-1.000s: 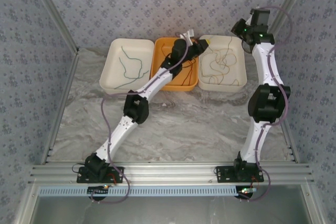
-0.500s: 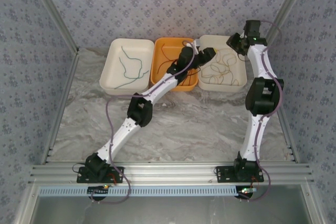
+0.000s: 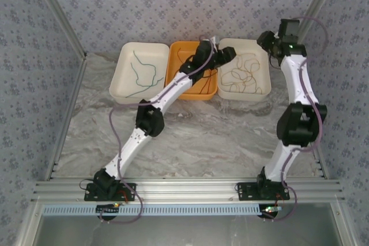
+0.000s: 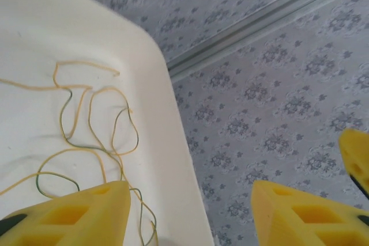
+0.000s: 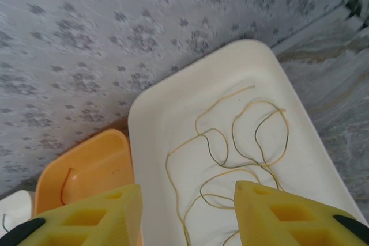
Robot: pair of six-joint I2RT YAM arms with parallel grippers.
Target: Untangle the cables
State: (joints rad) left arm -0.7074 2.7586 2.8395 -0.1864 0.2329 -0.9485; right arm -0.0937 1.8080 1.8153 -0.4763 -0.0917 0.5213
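Risk: snagging. Both left gripper (image 4: 190, 200) and right gripper (image 5: 187, 200) hang apart-jawed, empty; the yellow-tan cables (image 5: 232, 142) lie looped in the cream tray (image 5: 135, 119) beneath the right gripper — closing on crossed loops could drag the tangle tighter.

The left gripper (image 4: 190, 214) has its yellow fingers (image 4: 75, 214) spread wide, with nothing between them. Thin yellow-tan and green cables (image 4: 86, 147) lie looped and crossing in a cream tray (image 4: 46, 27), partly beneath the left-hand finger. A patterned wall (image 4: 277, 102) stands beyond the tray's rim.
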